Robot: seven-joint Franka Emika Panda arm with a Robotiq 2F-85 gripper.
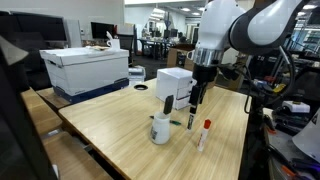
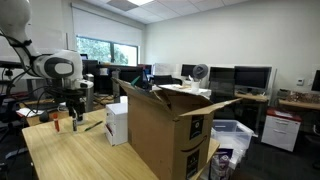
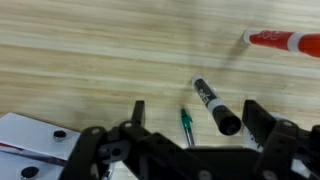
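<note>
The robot's hand (image 3: 194,108) hung above a wooden desk (image 3: 90,50) in an open-plan office, its jaws spread wide and holding nothing. In the wrist view a black marker (image 3: 214,105) stood upright on the desk directly beneath the gap between the jaws. A green pen (image 3: 186,127) lay just beside it, on the side towards the camera; whether the two touched could not be told. A red marker (image 3: 285,40) stood upright well apart from them, near the upper right corner of that view.

In an exterior view the hand pointed straight down over the desk, with a white box (image 1: 175,83) standing just behind it and a white cup (image 1: 160,129) upright near the desk's middle. A lidded white storage bin (image 1: 88,68) sat at the far end of the desk. In an exterior view a large open cardboard box (image 2: 160,135) filled the foreground, with the arm working behind it.
</note>
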